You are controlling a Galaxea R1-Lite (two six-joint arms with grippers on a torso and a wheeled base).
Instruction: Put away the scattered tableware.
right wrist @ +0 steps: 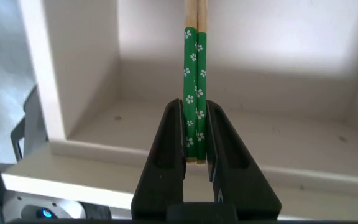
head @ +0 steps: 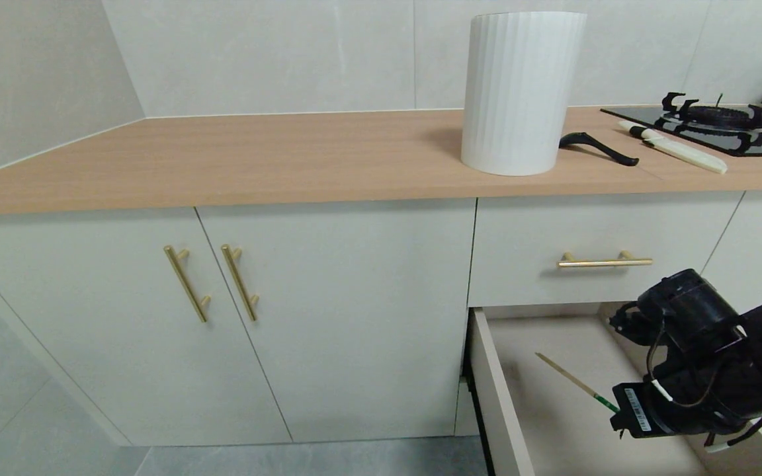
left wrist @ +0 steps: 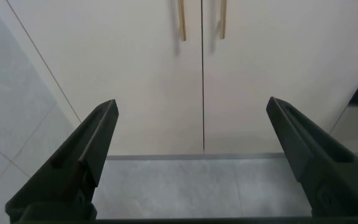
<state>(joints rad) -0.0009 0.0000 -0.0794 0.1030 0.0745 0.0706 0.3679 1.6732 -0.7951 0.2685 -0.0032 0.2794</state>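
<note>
The chopsticks point(right wrist: 196, 74) are green with little white flowers, then plain light wood. The right claw point(right wrist: 195, 124) is black. The counter point(head: 222, 158) is light brown wood. The tall pot point(head: 520, 92) is white with up-and-down stripes. The cupboard handles point(head: 186, 283) are gold.

Room lies above the pulled-out drawer point(head: 497, 396), before the shut upper drawer point(head: 526, 231).

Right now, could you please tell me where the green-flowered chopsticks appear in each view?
Head view: green-flowered wooden chopsticks above the open beige drawer.
Right wrist view: clamped in the right gripper's jaws.
Left wrist view: brass door handles instead.
Shared landmark: that drawer, head and right wrist views.
</note>
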